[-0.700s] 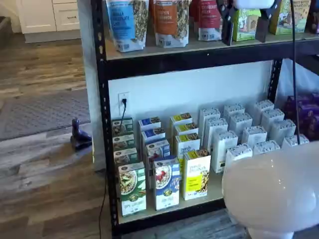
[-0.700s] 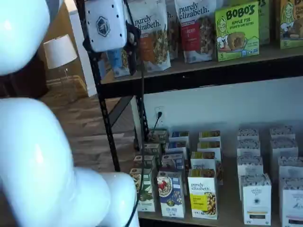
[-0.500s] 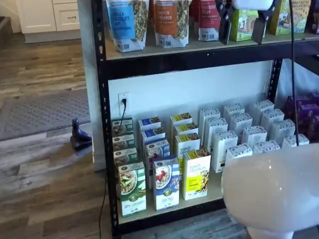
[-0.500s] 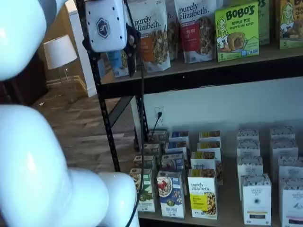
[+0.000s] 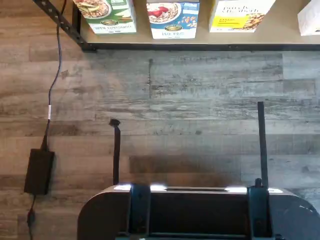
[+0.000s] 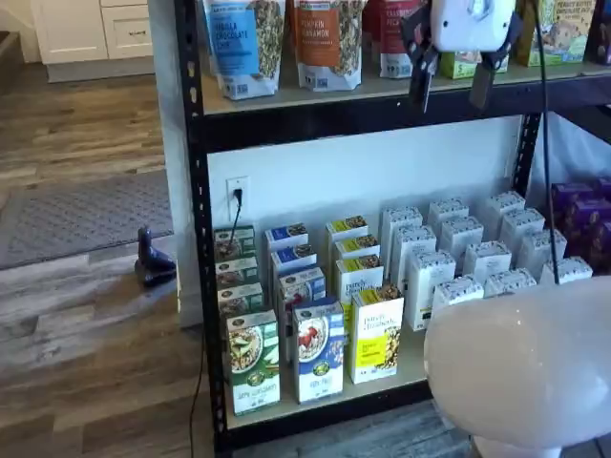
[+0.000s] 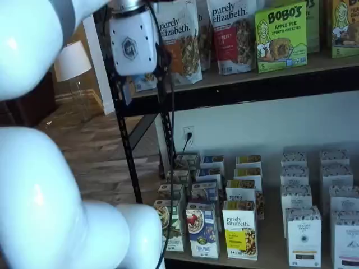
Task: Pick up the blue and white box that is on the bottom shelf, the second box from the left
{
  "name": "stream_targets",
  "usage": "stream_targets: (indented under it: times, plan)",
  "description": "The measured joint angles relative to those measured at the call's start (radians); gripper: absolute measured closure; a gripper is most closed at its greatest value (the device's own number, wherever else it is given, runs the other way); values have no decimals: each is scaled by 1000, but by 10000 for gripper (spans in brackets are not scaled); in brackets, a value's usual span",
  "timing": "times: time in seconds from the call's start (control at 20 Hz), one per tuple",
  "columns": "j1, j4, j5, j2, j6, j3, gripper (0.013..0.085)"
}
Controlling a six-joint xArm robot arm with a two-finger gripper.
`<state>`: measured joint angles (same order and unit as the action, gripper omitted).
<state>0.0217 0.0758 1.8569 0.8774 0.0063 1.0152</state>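
A power adapter with its cable is seen lying on the wood floor in the wrist view, off the rack's left corner. On the bottom shelf, at the front edge, a green-and-white carton is stood upright at the left end. Just beside it on its right stands the blue and white box, upright and facing forward, its bowl of red berries visible in both shelf views and its lower part visible in the wrist view. A yellow carton is placed just to the right of that box, and further rows of the same three cartons are lined up behind them. White cartons are arranged in rows across the right part of the same shelf. On the upper shelf, granola bags are stood in a row, with a green Bobo's box to their right. The end effector is held in front of the upper shelf level, well above the blue and white box and to its right; its two black fingers are spread apart with a plain gap between them and nothing is gripped. A cable is seen hanging beside it. The white arm body fills the lower right foreground in a shelf view.
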Motion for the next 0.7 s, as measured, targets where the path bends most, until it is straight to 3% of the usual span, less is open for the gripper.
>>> stream_targets:
  times: [0.4,0.7]
  plan:
    - [-21,17,-80,-5,20,-98,130]
    - [-78,-5,-202,-6,65,-209,130]
